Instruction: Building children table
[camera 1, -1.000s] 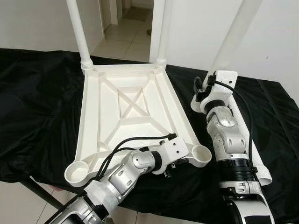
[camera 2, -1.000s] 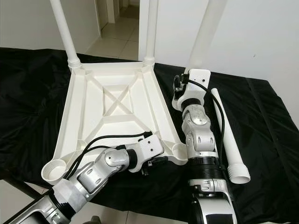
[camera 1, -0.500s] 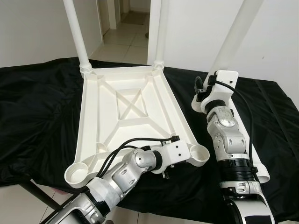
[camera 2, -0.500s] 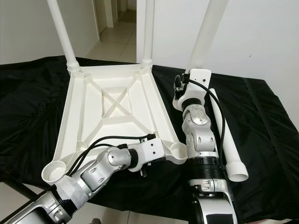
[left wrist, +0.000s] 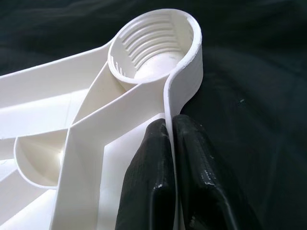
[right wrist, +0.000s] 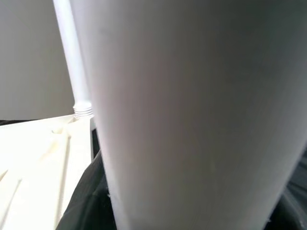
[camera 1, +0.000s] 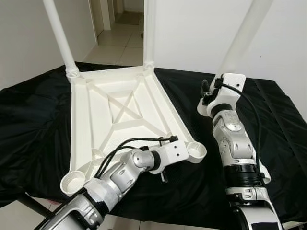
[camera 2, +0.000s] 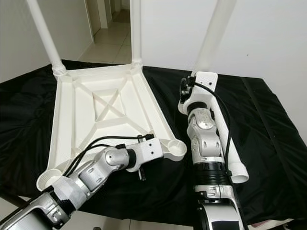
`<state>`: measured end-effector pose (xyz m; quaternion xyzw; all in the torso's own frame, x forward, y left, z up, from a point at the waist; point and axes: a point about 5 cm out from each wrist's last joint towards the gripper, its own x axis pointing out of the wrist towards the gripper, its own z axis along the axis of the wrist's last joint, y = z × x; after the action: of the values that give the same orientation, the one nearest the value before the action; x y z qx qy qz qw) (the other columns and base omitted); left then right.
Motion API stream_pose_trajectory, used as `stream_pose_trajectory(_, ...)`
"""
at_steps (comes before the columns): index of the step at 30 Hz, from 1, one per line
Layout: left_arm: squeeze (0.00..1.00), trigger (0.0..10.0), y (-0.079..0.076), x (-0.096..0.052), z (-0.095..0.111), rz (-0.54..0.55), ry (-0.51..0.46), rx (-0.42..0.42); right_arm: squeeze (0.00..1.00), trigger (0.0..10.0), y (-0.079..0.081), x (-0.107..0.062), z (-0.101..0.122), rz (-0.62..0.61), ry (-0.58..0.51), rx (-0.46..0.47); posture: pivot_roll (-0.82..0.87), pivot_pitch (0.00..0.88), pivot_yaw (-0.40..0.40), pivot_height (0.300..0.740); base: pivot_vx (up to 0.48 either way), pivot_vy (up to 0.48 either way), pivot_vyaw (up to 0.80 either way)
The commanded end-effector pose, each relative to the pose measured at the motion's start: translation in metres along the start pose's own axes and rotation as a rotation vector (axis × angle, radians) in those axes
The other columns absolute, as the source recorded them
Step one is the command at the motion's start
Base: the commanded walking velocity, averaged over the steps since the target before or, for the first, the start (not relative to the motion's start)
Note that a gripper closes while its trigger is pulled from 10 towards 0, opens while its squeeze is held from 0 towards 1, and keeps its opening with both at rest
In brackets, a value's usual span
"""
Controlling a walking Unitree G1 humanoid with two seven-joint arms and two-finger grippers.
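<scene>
Tabletop (camera 1: 120,115), white plastic and turned underside up, lies on the black-draped worktop (camera 1: 38,120) across the left and centre of the frame. Two white legs (camera 1: 58,36) stand screwed into its far corners and run out past the top edge. Two threaded sockets sit open at the near corners, one (camera 1: 196,151) at centre frame and one (camera 1: 72,182) at lower left.

Left end effector (left wrist: 170,158) sits at the near rim beside the centre socket, its two black fingers (left wrist: 148,177) pinched shut on the thin rim wall.

Right end effector (camera 1: 207,91), at centre right, holds a third white leg (camera 1: 244,38) that slants up to the upper right corner; how tightly it is closed cannot be told. Another white leg (camera 2: 225,143) lies flat on the cloth behind the right arm.
</scene>
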<state>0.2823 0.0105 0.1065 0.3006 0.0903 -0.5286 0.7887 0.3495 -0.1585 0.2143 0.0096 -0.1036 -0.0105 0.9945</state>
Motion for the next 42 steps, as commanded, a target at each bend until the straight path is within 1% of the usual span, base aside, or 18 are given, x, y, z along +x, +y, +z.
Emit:
stream_pose_trajectory(1, 0.0, 10.0, 0.006, -0.013, -0.052, 0.062, 0.23, -0.043, 0.0, 10.0, -0.001, -0.002, 0.001, -0.007, -0.002, 0.009, 0.12, 0.008, -0.001, 0.74, 0.0, 0.0, 0.0)
stream_pose_trajectory(10, 0.0, 10.0, 0.007, -0.015, -0.047, 0.042, 0.188, -0.065, 0.0, 10.0, -0.001, -0.002, 0.0, -0.002, 0.003, 0.007, 0.12, 0.013, -0.006, 0.74, 0.0, 0.0, 0.0)
stream_pose_trajectory(11, 1.0, 10.0, 0.006, -0.016, -0.043, 0.03, 0.16, -0.077, 0.0, 10.0, -0.001, -0.002, -0.001, 0.002, 0.007, 0.006, 0.12, 0.015, -0.008, 0.74, 0.0, 0.0, 0.0)
stream_pose_trajectory(14, 1.0, 10.0, 0.002, -0.017, -0.034, -0.015, 0.105, -0.085, 0.0, 10.0, 0.001, -0.003, -0.002, 0.013, 0.014, 0.003, 0.12, 0.023, -0.01, 0.74, 0.0, 0.0, 0.0)
stream_pose_trajectory(15, 0.0, 10.0, 0.001, -0.018, -0.029, -0.029, 0.078, -0.085, 0.0, 10.0, 0.001, -0.003, -0.003, 0.017, 0.018, 0.002, 0.12, 0.023, -0.011, 0.74, 0.0, 0.0, 0.0)
stream_pose_trajectory(17, 0.0, 10.0, -0.001, -0.022, -0.013, -0.071, -0.019, -0.099, 0.0, 10.0, 0.002, -0.004, -0.005, 0.021, 0.028, -0.002, 0.12, 0.028, -0.014, 0.74, 0.0, 0.0, 0.0)
stream_pose_trajectory(19, 0.0, 10.0, -0.001, -0.022, -0.013, -0.071, -0.019, -0.099, 0.0, 10.0, 0.002, -0.004, -0.005, 0.021, 0.028, -0.002, 0.12, 0.028, -0.014, 0.74, 0.0, 0.0, 0.0)
stream_pose_trajectory(20, 0.0, 10.0, 0.002, -0.027, 0.005, -0.088, -0.141, -0.151, 0.0, 10.0, 0.003, -0.005, -0.007, 0.028, 0.036, -0.012, 0.12, 0.03, -0.016, 0.74, 0.0, 0.0, 0.0)
stream_pose_trajectory(23, 0.0, 10.0, 0.004, -0.029, 0.01, -0.085, -0.182, -0.169, 0.0, 10.0, 0.003, -0.005, -0.008, 0.031, 0.04, -0.015, 0.12, 0.03, -0.016, 0.74, 0.0, 0.0, 0.0)
stream_pose_trajectory(24, 0.0, 10.0, 0.009, -0.032, 0.017, -0.062, -0.227, -0.193, 0.0, 10.0, 0.003, -0.006, -0.01, 0.038, 0.047, -0.015, 0.12, 0.031, -0.02, 0.74, 0.0, 0.0, 0.0)
stream_pose_trajectory(26, 0.0, 10.0, 0.016, -0.035, 0.025, -0.028, -0.269, -0.233, 0.0, 10.0, 0.006, -0.008, -0.013, 0.069, 0.061, -0.005, 0.13, 0.031, -0.023, 0.74, 0.0, 0.0, 0.0)
stream_pose_trajectory(27, 0.0, 10.0, 0.016, -0.035, 0.025, -0.028, -0.269, -0.233, 0.0, 10.0, 0.006, -0.008, -0.013, 0.069, 0.061, -0.005, 0.13, 0.031, -0.023, 0.74, 0.0, 0.0, 0.0)
stream_pose_trajectory(29, 0.0, 10.0, 0.033, -0.044, 0.041, 0.045, -0.353, -0.319, 0.0, 10.0, 0.01, -0.012, -0.019, 0.115, 0.08, 0.014, 0.13, 0.03, -0.026, 0.74, 0.0, 0.0, 0.0)
stream_pose_trajectory(30, 0.0, 10.0, 0.037, -0.048, 0.046, 0.06, -0.379, -0.335, 0.0, 10.0, 0.01, -0.014, -0.021, 0.119, 0.082, 0.009, 0.13, 0.028, -0.027, 0.74, 0.0, 0.0, 0.0)
stream_pose_trajectory(35, 0.0, 10.0, 0.046, -0.059, 0.052, 0.123, -0.423, -0.326, 0.0, 10.0, 0.012, -0.02, -0.025, 0.127, 0.078, 0.012, 0.14, 0.028, -0.034, 0.74, 0.0, 0.0, 0.0)
stream_pose_trajectory(37, 0.0, 10.0, 0.051, -0.063, 0.047, 0.18, -0.413, -0.34, 0.0, 10.0, 0.015, -0.025, -0.025, 0.141, 0.061, 0.022, 0.14, 0.026, -0.038, 0.74, 0.0, 0.0, 0.0)
stream_pose_trajectory(40, 0.0, 10.0, 0.054, -0.063, 0.044, 0.213, -0.402, -0.346, 0.0, 10.0, 0.016, -0.027, -0.025, 0.148, 0.049, 0.029, 0.14, 0.026, -0.038, 0.74, 0.0, 0.0, 0.0)
stream_pose_trajectory(42, 0.0, 10.0, 0.06, -0.067, 0.041, 0.282, -0.409, -0.37, 0.0, 10.0, 0.017, -0.033, -0.021, 0.16, 0.017, 0.037, 0.15, 0.026, -0.041, 0.74, 0.0, 0.0, 0.0)
